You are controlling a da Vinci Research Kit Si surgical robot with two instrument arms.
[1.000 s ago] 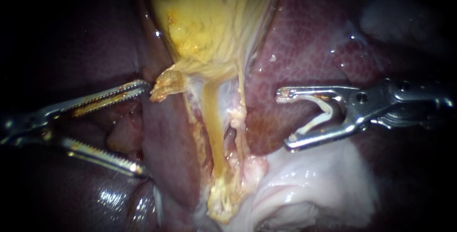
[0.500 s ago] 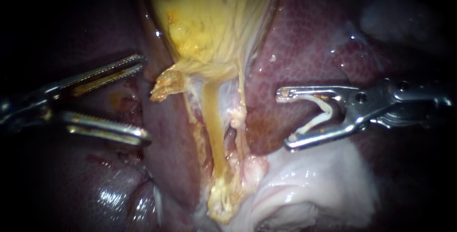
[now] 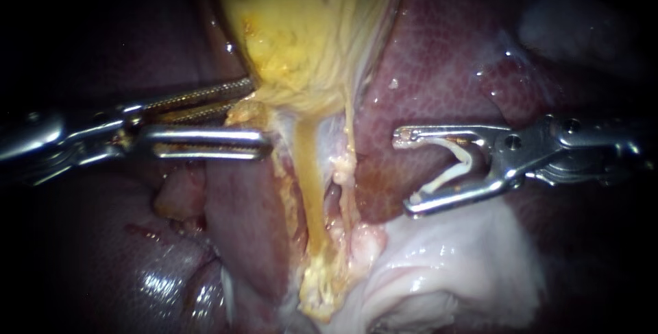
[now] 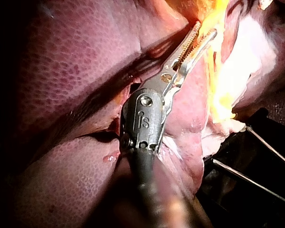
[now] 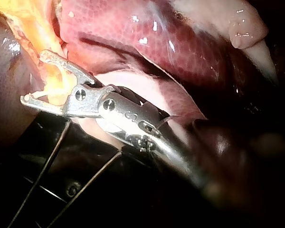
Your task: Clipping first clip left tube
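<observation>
The yellow gallbladder (image 3: 301,25) hangs at the top middle, against the dark red liver (image 3: 439,66). From its neck the yellow left tube (image 3: 310,190) runs down, with a thinner right tube (image 3: 347,135) beside it. My left instrument (image 3: 259,116) has serrated jaws standing open at the gallbladder's neck, with a yellow tissue flap (image 3: 243,113) between them. My right instrument (image 3: 408,171) holds a white clip (image 3: 456,166) in its wide jaws, over the liver and apart from both tubes. The wrist views show the left instrument (image 4: 206,28) and the right instrument (image 5: 33,77) likewise.
Pale white tissue (image 3: 466,265) bulges under the right instrument's jaws. A ragged yellow stump (image 3: 319,293) ends the left tube at the bottom. A fold of liver (image 3: 240,217) lies under the left instrument. Thin rods on a black base (image 5: 52,156) show below the tissue.
My left instrument has moved right and up to the gallbladder's neck, and its jaws have narrowed around the yellow flap. My right instrument has crept slightly left with its clip.
</observation>
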